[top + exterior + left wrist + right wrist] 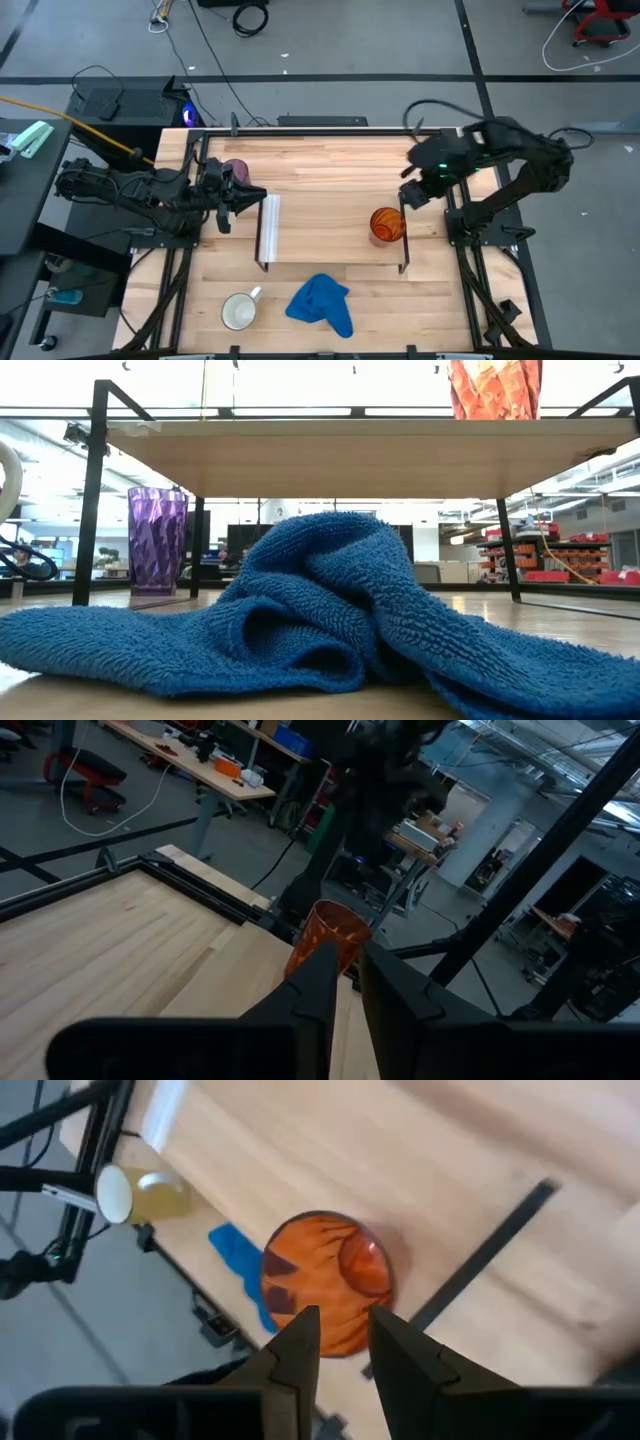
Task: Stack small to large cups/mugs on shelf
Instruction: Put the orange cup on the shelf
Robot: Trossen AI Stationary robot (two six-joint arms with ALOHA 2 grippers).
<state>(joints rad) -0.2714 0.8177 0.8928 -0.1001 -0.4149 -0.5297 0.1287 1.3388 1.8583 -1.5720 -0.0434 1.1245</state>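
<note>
The orange cup (387,225) stands upright at the right end of the shelf (330,225), centre-right of the high frame; in the low view it sits on the board at the top right. The right gripper (413,191) hangs just above and beside it, upper right of centre; in its own wrist view the fingers are nearly together with a thin gap, holding nothing, the cup apart from them. Over on the left, the left gripper (252,196) points at the shelf's white-strip end; fingers drawn close, a narrow slit between them, nothing held. The purple cup (234,171) stands on the table (330,290) just behind that gripper, upper left of the board; the low view shows it upright at the left, beyond the shelf leg. The white mug (240,311) waits upright at the lower left; the blue cloth (322,304) lies crumpled beside it, lower centre.
</note>
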